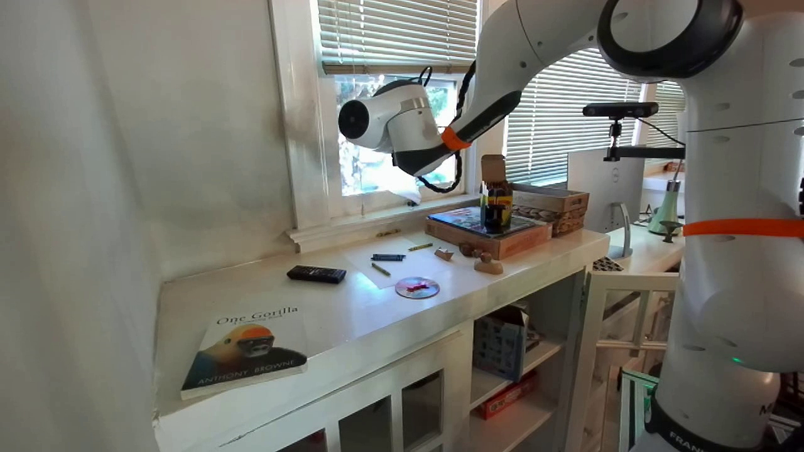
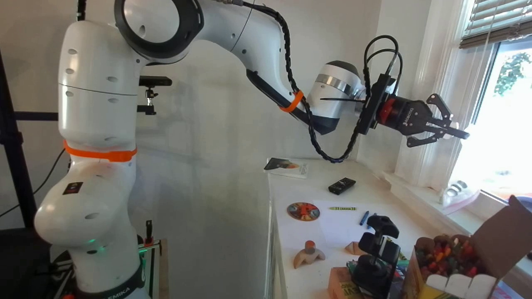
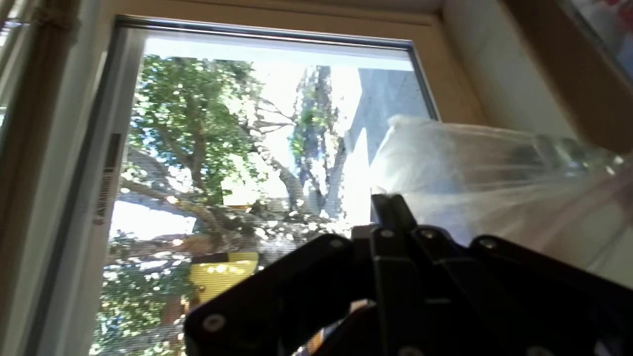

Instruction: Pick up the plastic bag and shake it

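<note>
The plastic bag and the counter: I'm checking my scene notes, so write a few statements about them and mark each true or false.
1. The gripper is shut on the plastic bag. True.
2. The remote and the booklet lie on the counter. True.
3. The plastic bag lies flat on the counter. False: it hangs from the gripper.
4. The remote is on top of the booklet. False: they lie apart.

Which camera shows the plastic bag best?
The wrist view: the plastic bag looks largest there, its folds plain, though the picture's edge cuts it off. In an exterior view, glare from the window mostly washes it out above its lower end; in an exterior view, just a pale piece shows below the arm.
</note>
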Motion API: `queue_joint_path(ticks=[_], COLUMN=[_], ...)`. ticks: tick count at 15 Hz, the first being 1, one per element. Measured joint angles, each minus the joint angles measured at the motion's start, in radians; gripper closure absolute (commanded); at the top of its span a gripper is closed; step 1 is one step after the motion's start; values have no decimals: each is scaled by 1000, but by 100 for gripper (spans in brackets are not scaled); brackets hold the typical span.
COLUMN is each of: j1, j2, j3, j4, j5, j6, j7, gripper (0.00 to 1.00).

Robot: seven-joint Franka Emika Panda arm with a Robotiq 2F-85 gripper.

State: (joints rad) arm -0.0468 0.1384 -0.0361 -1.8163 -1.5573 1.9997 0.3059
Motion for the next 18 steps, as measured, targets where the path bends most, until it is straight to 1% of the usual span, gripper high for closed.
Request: queue_joint_path(ticks=[1, 7, 8, 9, 10, 13, 16, 18], j1=[0, 0, 1, -1, -1, -2, -3, -4], j2=[-2, -7, -7, -7, -7, -15, -31, -44], j3=[1, 10, 9, 10, 9, 9, 9, 8], j4=[-6, -54, -56, -57, -55, -41, -35, 2], j5=[28, 328, 329, 372, 389, 549, 693, 805], j6=[11, 53, 34, 36, 29, -12, -58, -127], j7=[-11, -233, -248, -278, -302, -434, -597, -711], gripper=[100, 100, 100, 100, 100, 100, 100, 100])
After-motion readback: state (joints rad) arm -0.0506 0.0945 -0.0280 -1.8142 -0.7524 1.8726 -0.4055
